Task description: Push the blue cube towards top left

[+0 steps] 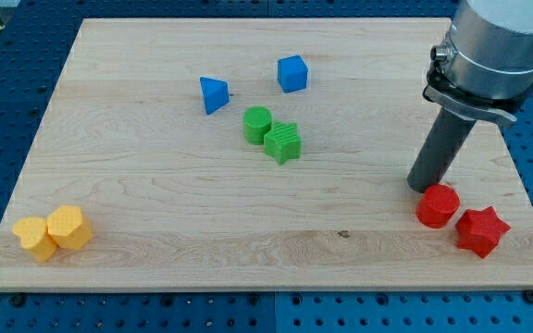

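The blue cube (pixel 292 73) sits on the wooden board near the view's top, right of centre. A blue triangular block (pixel 214 94) lies to its left, slightly lower. My tip (pixel 421 185) rests on the board at the view's right, far right of and below the blue cube. The tip stands just above and left of a red cylinder (pixel 438 205), very close to it.
A green cylinder (pixel 258 124) and a green star-like block (pixel 283 142) touch each other below the blue cube. A red star (pixel 482 231) lies right of the red cylinder. Two yellow blocks (pixel 33 238) (pixel 69 228) sit together at the bottom left corner.
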Tool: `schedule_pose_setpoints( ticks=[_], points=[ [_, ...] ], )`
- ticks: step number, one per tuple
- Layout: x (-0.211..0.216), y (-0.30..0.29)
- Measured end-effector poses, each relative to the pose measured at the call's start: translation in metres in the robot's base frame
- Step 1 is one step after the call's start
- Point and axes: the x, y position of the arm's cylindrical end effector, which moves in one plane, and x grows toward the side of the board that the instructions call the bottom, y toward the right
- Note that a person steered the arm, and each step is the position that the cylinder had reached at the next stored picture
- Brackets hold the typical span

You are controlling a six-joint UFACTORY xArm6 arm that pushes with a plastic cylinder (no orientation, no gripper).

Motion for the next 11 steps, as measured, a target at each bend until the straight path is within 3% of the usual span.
schedule_pose_setpoints(
  ticks=[4,6,7,8,9,11],
  points=[
    [0.015,0.033],
    [-0.090,-0.014],
    [-0.092,-0.019],
    [-0.101,-0.069],
    [-0.101,-0.069],
    [-0.157,-0.107]
  ],
)
